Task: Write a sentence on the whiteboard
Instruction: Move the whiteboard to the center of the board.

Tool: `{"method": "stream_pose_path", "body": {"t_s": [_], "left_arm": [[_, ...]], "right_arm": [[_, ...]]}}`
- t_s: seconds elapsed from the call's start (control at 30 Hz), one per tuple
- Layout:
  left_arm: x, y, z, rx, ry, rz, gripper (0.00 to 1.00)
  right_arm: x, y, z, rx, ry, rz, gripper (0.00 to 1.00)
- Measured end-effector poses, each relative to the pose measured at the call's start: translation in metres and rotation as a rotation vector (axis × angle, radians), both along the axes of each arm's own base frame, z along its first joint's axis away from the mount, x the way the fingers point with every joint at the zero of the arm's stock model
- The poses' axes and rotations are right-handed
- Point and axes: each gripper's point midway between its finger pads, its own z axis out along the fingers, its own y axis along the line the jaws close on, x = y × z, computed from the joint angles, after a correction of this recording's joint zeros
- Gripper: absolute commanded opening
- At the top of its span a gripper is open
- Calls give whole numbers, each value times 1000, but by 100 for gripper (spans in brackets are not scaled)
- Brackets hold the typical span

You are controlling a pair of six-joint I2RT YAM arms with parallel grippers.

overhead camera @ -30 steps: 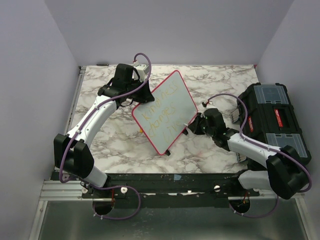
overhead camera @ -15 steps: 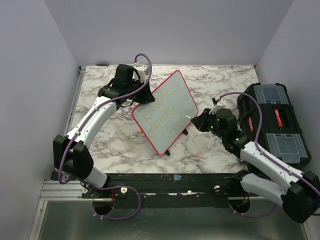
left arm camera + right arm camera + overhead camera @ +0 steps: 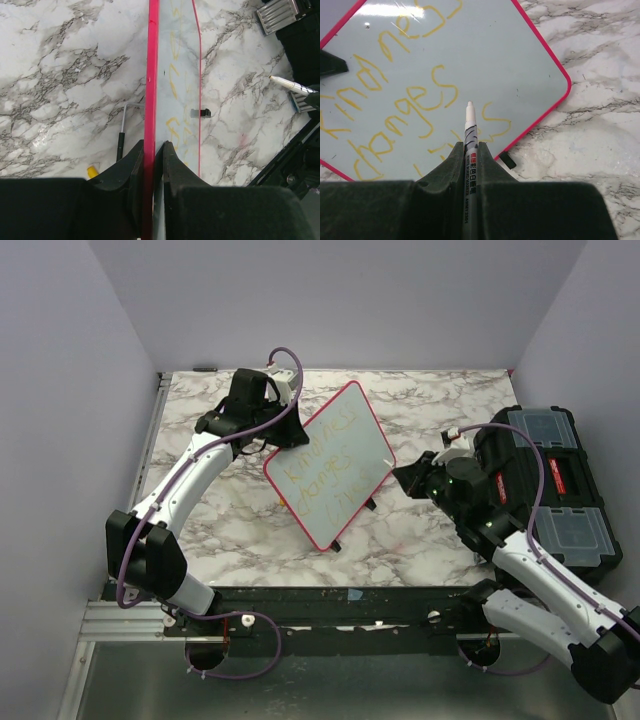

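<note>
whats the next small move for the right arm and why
Probably ease the right claw back until the marker tip is well clear of the whiteboard beside the bottom line of the sentence, which looks finished. The tip hangs off the surface, and the left claw grips the board's red edge, holding it tilted.

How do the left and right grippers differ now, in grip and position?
The left gripper is shut on the whiteboard by its red edge, propping it tilted; the right gripper is shut on a marker. The left touches the board; the right holds its marker tip apart from it. Both are closed on something.
</note>
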Motion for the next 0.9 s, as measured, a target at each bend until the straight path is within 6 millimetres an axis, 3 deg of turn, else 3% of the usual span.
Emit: {"method": "stream_pose_path", "body": {"t_s": [0.47,0.9], "left_arm": [[-9,5,-1,13,45,25,0],[-40,20,3,38,65,33,0]], "right_arm": [[-2,-1,-11,-13,21,1,1],[-3,-1,-18,-22,34,1,1]]}}
